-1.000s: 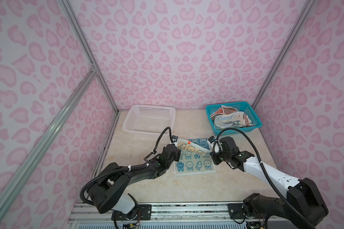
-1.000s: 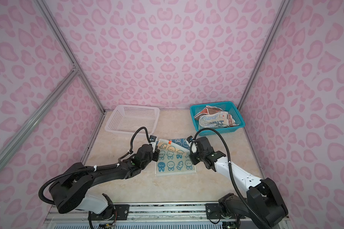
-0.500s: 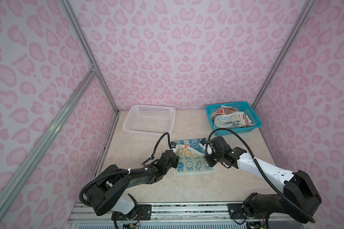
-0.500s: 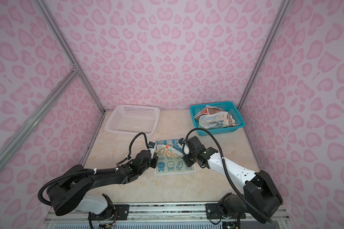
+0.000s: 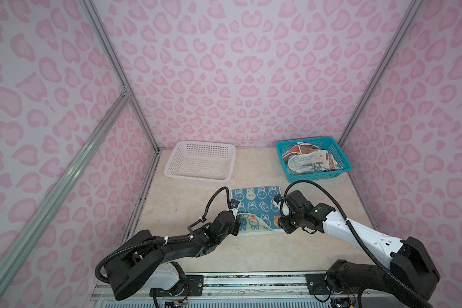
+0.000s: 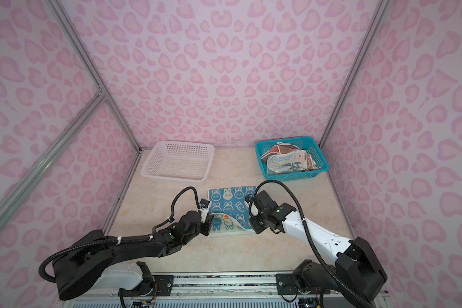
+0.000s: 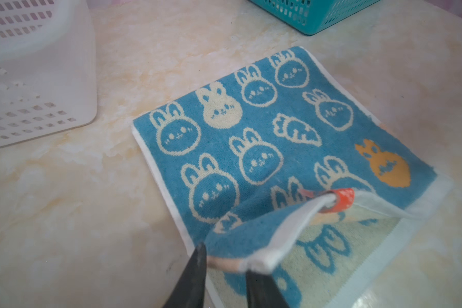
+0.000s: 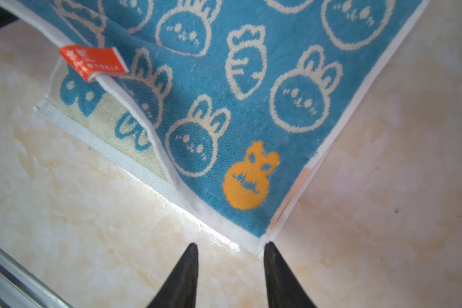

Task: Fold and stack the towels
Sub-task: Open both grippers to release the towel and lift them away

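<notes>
Both arms stretched forward and low, wrists angled inward toward each other. The left tool kept its jaws slightly parted; the right tool gaped wider.

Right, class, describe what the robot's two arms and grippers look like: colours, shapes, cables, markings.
The left arm is mostly black, its ribbed black cable held by white ties. The right arm has a white forearm between black joints and a looping black cable. Both the left gripper and right gripper have black fingers tapering to points.
</notes>
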Controlling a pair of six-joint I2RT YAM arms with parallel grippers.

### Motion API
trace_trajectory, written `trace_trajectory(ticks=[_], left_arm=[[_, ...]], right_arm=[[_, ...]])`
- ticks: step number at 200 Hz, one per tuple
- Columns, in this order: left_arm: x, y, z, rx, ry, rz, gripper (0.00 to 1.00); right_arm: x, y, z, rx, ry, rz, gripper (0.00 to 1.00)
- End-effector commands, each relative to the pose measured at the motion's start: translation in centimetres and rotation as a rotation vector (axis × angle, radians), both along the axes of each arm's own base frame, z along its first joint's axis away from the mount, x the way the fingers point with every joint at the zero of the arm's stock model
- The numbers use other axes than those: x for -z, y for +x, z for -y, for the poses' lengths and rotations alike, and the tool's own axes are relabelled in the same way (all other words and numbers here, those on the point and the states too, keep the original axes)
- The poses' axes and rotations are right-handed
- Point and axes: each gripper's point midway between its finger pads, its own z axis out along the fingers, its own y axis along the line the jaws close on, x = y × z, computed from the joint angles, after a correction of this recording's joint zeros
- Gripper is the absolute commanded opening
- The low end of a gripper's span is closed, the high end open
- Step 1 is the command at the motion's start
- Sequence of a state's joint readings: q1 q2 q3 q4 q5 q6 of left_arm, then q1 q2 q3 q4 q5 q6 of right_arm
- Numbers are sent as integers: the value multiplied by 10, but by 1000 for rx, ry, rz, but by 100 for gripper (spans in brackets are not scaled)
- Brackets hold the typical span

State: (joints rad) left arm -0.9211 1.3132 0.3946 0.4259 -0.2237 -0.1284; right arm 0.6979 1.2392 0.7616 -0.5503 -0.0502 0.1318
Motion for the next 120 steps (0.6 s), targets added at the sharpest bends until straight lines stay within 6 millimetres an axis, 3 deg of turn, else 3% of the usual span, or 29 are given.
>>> trace_trajectory(ticks=[1, 23, 70, 95, 120], left_arm=[[-11, -2, -9, -46, -7, 27, 32], [-33, -5, -20, -84, -60, 60, 35], [-84, -13, -56, -178, -161, 153, 62], [-90, -10, -69, -227, -122, 144, 69], [-87, -1, -66, -243, -124, 92, 74]], right_arm=[[-7, 5, -6, 31, 47, 16, 44], [-15, 18, -22, 41, 113, 46, 45], [-10, 50, -30, 110, 88, 62, 45], [-4, 63, -33, 155, 104, 51, 45], [14, 64, -36, 203, 119, 11, 45]])
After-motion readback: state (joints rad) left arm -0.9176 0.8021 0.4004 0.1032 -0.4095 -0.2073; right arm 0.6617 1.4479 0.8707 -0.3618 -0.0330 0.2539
